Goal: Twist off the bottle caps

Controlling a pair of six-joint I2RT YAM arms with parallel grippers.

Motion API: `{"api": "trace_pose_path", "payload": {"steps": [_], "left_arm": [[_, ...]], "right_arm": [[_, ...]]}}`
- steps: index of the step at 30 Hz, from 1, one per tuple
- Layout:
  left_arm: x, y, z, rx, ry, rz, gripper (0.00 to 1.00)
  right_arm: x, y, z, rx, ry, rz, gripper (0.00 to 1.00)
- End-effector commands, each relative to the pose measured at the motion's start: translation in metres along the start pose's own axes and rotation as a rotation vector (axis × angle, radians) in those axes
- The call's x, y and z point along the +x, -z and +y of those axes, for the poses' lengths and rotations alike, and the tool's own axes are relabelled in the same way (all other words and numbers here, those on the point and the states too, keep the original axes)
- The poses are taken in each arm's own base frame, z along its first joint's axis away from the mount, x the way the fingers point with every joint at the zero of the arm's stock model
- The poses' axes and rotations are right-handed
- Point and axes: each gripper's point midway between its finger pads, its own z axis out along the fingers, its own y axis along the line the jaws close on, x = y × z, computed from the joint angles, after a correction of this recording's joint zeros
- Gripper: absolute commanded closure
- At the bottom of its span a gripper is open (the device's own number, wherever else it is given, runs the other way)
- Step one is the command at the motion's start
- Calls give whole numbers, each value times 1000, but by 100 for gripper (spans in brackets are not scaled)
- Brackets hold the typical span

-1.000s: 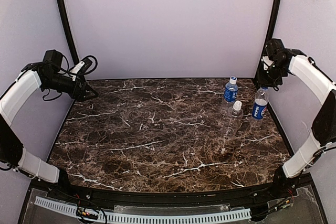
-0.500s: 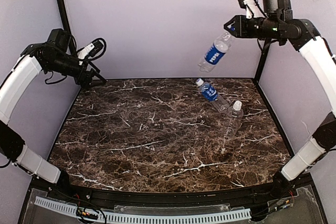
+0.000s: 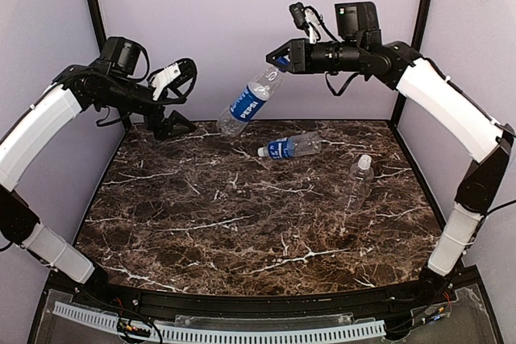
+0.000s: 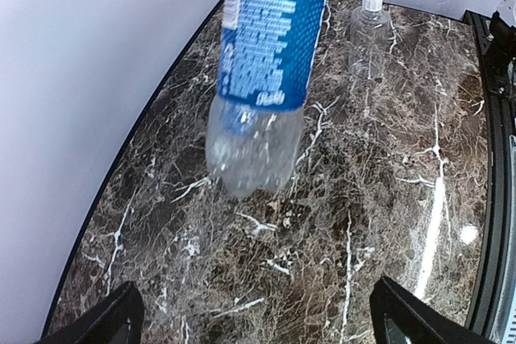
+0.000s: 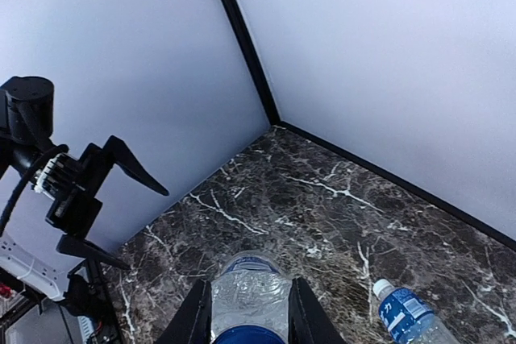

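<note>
Top external view, starting at the left: my left gripper [image 3: 187,96] hangs in the air over the table's far left corner. Its jaws are spread wide and hold nothing, and the opening faces 3 o'clock. Just beyond it at 3 o'clock, clear of both fingertips, is the base of the blue-labelled bottle [image 3: 248,102], which slants in the air from 7 o'clock up to 1 o'clock. In the left wrist view that bottle [image 4: 266,78] fills the 12 o'clock side, base toward me, well ahead of my two black fingertips [image 4: 113,324] at the bottom corners.

My right gripper [image 3: 278,58] is clamped on the bottle's neck end. The blue cap there shows between the fingers, so it is on. The right wrist view shows the bottle [image 5: 246,296] pinched between my fingers [image 5: 197,320].

At 6 o'clock of the right gripper the second labelled bottle [image 3: 289,147] lies on its side on the table, its cap [image 3: 262,151] pointing to 9 o'clock. At its 4 o'clock, apart from it, the plain bottle [image 3: 359,181] stands upright with its white cap [image 3: 364,162] on.

The table [image 3: 242,231] is dark brown marble with white veins, framed by a black rim. Pale lilac walls [image 3: 258,14] close three sides, with black poles [image 3: 90,14] at the far corners.
</note>
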Motion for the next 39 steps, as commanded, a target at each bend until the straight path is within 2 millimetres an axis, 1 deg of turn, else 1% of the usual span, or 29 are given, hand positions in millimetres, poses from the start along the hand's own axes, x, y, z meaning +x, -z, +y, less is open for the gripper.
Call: {"api": "trace_pose_path", "payload": {"steps": [1, 2, 4, 7, 8, 10, 13, 19, 21, 22, 23, 24, 25, 26, 27, 28, 30, 31, 32, 33, 36, 37, 38, 39], "left_arm": [[-26, -1, -17, 0, -140, -97, 1], [-30, -3, -23, -4, -181, -103, 1], [-31, -13, -23, -21, -232, -87, 1], [-37, -27, -22, 3, -192, -93, 1], [-39, -28, -23, 13, -174, -100, 1], [-38, -34, -26, 48, -147, -103, 1], [-35, -42, -29, 75, -117, -99, 2], [-30, -54, -32, 112, -88, -92, 9], [-31, -56, -31, 112, -76, -94, 15], [-32, -56, -30, 110, -74, -99, 22], [-33, -56, -29, 107, -72, -101, 27], [-35, -55, -27, 97, -66, -107, 37], [-36, -55, -27, 92, -56, -109, 42], [-37, -55, -24, 80, -52, -109, 49], [-37, -55, -23, 74, -45, -106, 51], [-36, -54, -21, 57, -43, -99, 53], [-31, -54, -16, 23, -43, -80, 56], [-26, -57, -14, 9, -55, -69, 57], [-23, -56, -8, -30, -66, -51, 58], [-19, -59, -4, -56, -87, -42, 58], [-8, -59, 17, -207, -162, 25, 59], [-4, -60, 26, -268, -214, 53, 59], [-6, -59, 26, -288, -245, 56, 59], [-3, -60, 32, -338, -287, 81, 59]], "right_arm": [[-5, -15, 38, -216, -54, -31, 100], [-1, -20, 45, -251, -61, -22, 100], [6, -28, 53, -305, -84, -10, 100], [12, -36, 61, -364, -114, -1, 100], [13, -38, 63, -378, -124, 5, 100], [15, -41, 67, -409, -133, 10, 100], [15, -42, 69, -423, -142, 3, 100], [9, -47, 69, -435, -142, -24, 100], [8, -49, 69, -437, -140, -25, 100], [9, -50, 68, -435, -139, -25, 100], [9, -51, 67, -431, -138, -25, 100], [11, -52, 66, -427, -138, -23, 100], [13, -53, 63, -420, -141, -17, 100], [14, -53, 60, -409, -145, -12, 87], [15, -51, 56, -395, -149, -9, 70], [16, -50, 51, -377, -155, -7, 58], [16, -43, 41, -328, -154, -12, 42], [16, -39, 36, -299, -151, -14, 35], [17, -36, 34, -278, -144, -13, 31], [18, -32, 32, -259, -140, -10, 30], [29, -30, 27, -238, -164, 29, 29], [33, -31, 25, -237, -177, 42, 29], [35, -31, 24, -237, -188, 49, 29], [36, -32, 24, -242, -197, 54, 29]]}}
